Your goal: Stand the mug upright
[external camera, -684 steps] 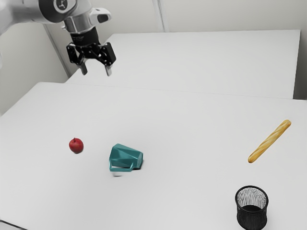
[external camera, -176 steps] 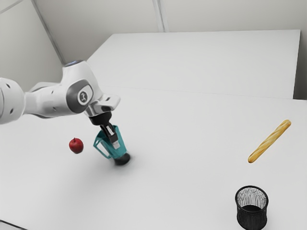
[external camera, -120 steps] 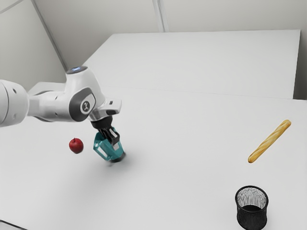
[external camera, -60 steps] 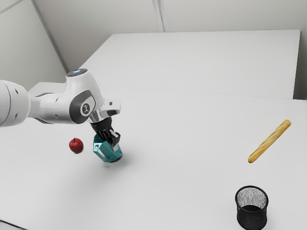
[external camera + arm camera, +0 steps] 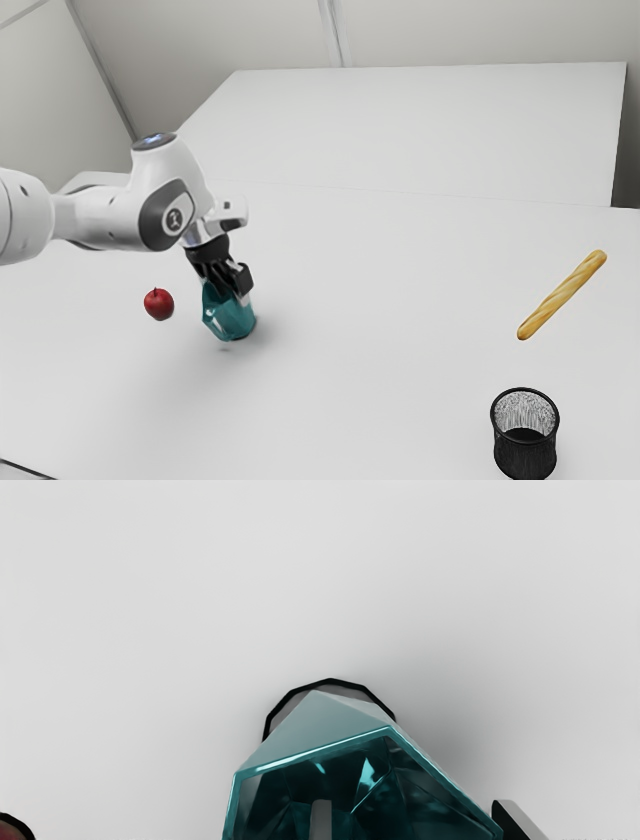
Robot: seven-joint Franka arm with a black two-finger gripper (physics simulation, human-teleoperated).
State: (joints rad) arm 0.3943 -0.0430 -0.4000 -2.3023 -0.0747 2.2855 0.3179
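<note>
The teal mug (image 5: 230,320) stands close to upright beneath my hand in the exterior view, its base low on the table; whether it still leans slightly, I cannot tell. My gripper (image 5: 232,294) comes down at a slant into its top. In the wrist view the mug (image 5: 320,740) shows its open mouth and dark inside. My gripper (image 5: 407,820) is spread wide there, one finger (image 5: 321,822) inside the mouth and the other outside the rim, with the mug's wall between. The handle is mostly hidden.
A red apple (image 5: 159,304) lies on the table (image 5: 380,380) close by, toward the exterior view's left of the mug. Far toward that view's right are a baguette (image 5: 562,295) and a black mesh cup (image 5: 525,455).
Since the earliest picture my hand has come down to the mug, which was lying on its side and has been raised. In the last half second my hand rose slightly and the mug turned a little.
</note>
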